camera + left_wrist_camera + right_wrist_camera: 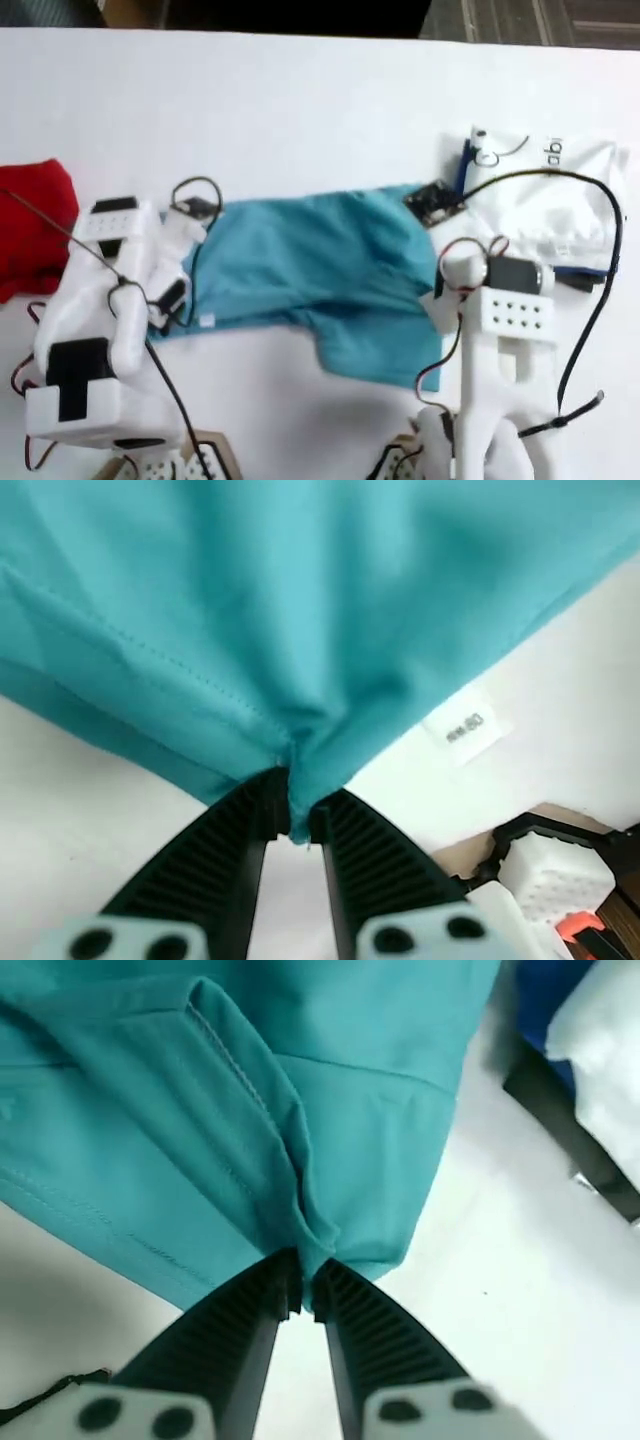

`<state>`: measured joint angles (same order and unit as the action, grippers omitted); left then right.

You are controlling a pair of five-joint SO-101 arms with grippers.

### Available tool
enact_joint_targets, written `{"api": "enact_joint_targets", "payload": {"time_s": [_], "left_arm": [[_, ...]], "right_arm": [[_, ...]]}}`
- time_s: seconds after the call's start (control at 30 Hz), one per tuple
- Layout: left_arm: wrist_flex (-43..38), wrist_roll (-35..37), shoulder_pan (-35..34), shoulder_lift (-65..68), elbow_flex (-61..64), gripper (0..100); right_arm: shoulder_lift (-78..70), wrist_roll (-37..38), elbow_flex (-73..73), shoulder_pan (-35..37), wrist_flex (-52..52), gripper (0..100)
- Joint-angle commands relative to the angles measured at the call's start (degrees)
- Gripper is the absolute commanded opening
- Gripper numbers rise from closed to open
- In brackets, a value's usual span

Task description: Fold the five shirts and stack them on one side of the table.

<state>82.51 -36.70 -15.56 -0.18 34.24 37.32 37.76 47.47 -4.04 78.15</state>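
While the left gripper (298, 815) and right gripper (305, 1290) each clamp an edge of the teal shirt (320, 265), the cloth between them should be carried level and taut.

You see the teal shirt (320, 270) spread on the white surface (300, 100) between the left arm (100, 300) and the right arm (500, 330). A red shirt (30, 235) lies beyond the left arm, a white shirt (560, 190) beyond the right arm.

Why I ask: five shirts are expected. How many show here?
3: a teal shirt mid-table, a red shirt at the left edge, a white shirt at the right. Blue cloth beneath it may be another.
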Motion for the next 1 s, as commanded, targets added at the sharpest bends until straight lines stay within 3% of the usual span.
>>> {"api": "enact_joint_targets", "payload": {"time_s": [0.0,0.27,0.4,0.53,0.67,0.87,0.97], "left_arm": [[-0.53,-0.44,0.00,-2.37,-0.13,3],[-0.62,-0.44,0.00,-2.29,-0.40,3],[-0.18,-0.44,0.26,-2.29,-0.48,13],[0.00,-0.44,0.00,-2.73,-1.01,16],[6.59,-0.35,0.09,-2.73,-7.52,15],[18.99,0.18,-0.26,-2.46,-29.05,15],[15.56,0.35,-0.70,-1.49,-33.10,14]], "right_arm": [[2.07,1.14,-0.09,-1.63,-0.66,2.2],[2.07,1.14,-0.09,-1.54,-0.48,2.2],[2.07,1.23,-0.09,-0.66,-0.31,2.9],[2.59,1.23,-0.18,4.88,2.33,16.8],[2.59,0.88,-0.44,10.95,3.03,27.3],[2.59,0.62,-0.44,13.32,-2.51,22.2],[2.07,-1.14,-0.26,13.32,-9.19,6.3]]}}
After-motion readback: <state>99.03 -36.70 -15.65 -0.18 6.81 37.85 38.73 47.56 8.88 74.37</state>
